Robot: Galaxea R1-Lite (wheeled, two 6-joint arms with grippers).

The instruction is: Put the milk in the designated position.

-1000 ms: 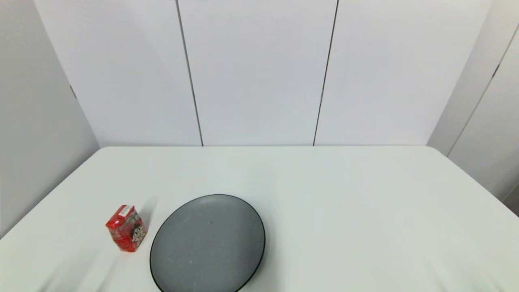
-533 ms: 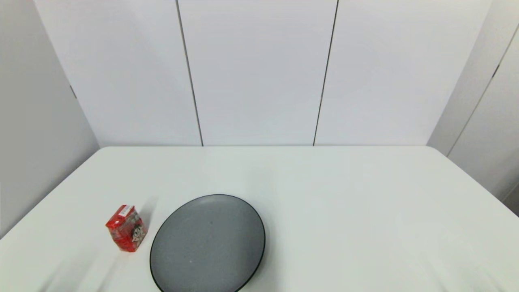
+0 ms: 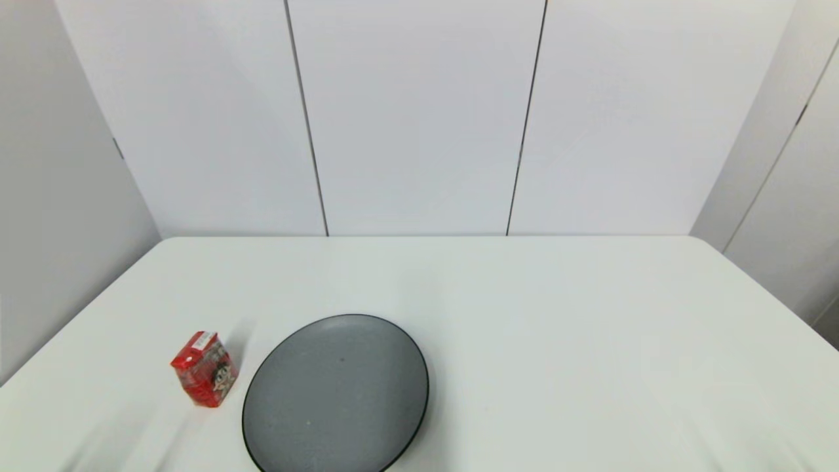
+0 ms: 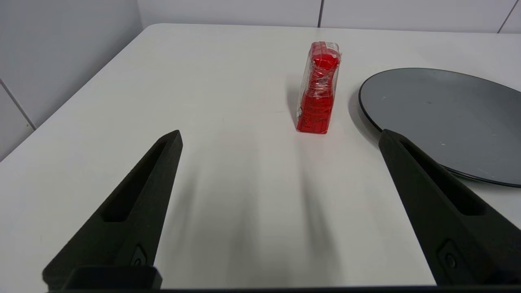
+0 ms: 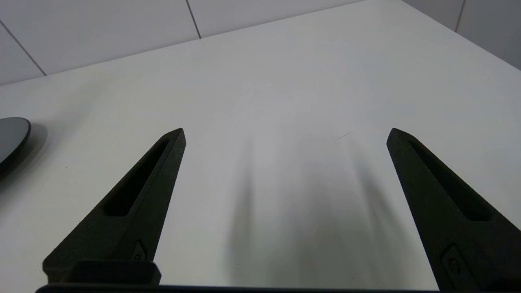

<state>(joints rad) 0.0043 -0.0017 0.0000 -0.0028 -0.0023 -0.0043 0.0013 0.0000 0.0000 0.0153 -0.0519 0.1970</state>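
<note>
The milk (image 3: 204,369) is a small red carton standing upright on the white table, just left of the dark grey plate (image 3: 336,393). In the left wrist view the milk (image 4: 318,87) stands ahead of my left gripper (image 4: 281,136), which is open, with bare tabletop between its fingertips and the carton. My right gripper (image 5: 285,134) is open too, over plain white tabletop on the right side, holding nothing. Neither arm shows in the head view. The designated position carries no mark that I can see.
The plate's rim (image 4: 368,118) lies close beside the carton; its edge (image 5: 16,138) also shows far off in the right wrist view. White wall panels (image 3: 419,118) stand behind the table, whose left edge (image 3: 72,321) runs near the carton.
</note>
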